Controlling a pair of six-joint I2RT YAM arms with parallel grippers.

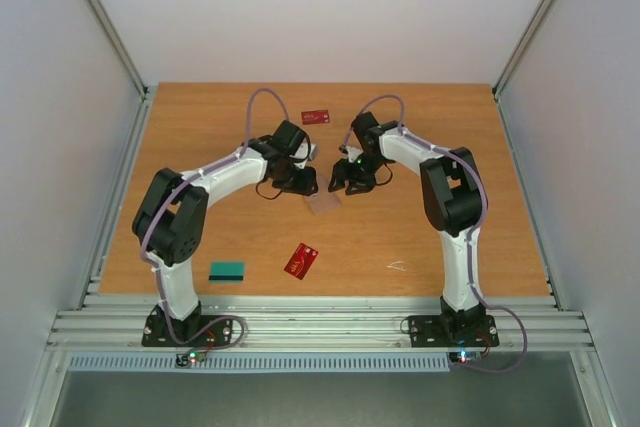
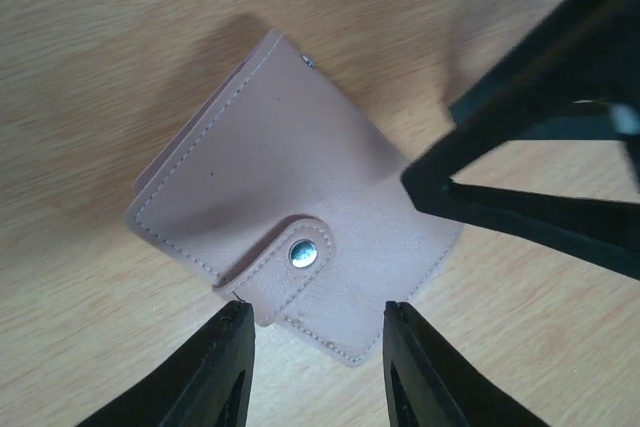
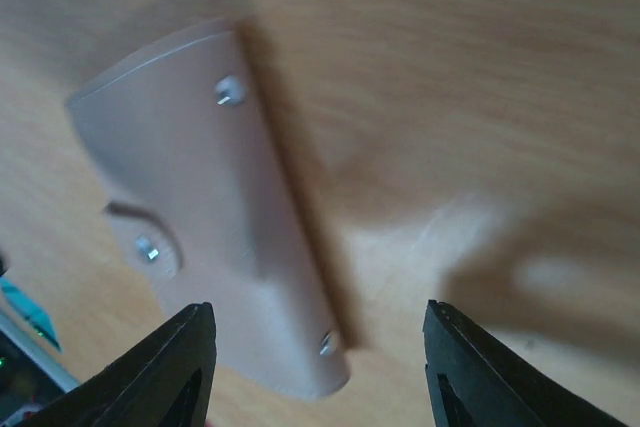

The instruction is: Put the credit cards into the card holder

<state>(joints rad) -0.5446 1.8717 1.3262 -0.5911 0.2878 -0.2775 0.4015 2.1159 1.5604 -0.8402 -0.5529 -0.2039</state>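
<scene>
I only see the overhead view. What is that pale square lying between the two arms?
Observer: A tan card holder, folded shut: a strap with a metal stud is snapped across it.
Operator: Is either claw gripping it?
Observer: No. The left gripper is open, fingers either side of the strap end, not closed on it.
Operator: And the right one?
Observer: The right gripper is open too, wide, with the holder's corner showing between its fingers.

White-shelled left arm (image 1: 172, 222) and right arm (image 1: 447, 197) with black joints; lilac-grey cables (image 1: 253, 107) looped alongside; black base plates (image 1: 195, 330) bolted down; green and red lights (image 1: 188, 358) at bases; black tapered fingers (image 2: 215, 377) narrowing to blunt tips
</scene>
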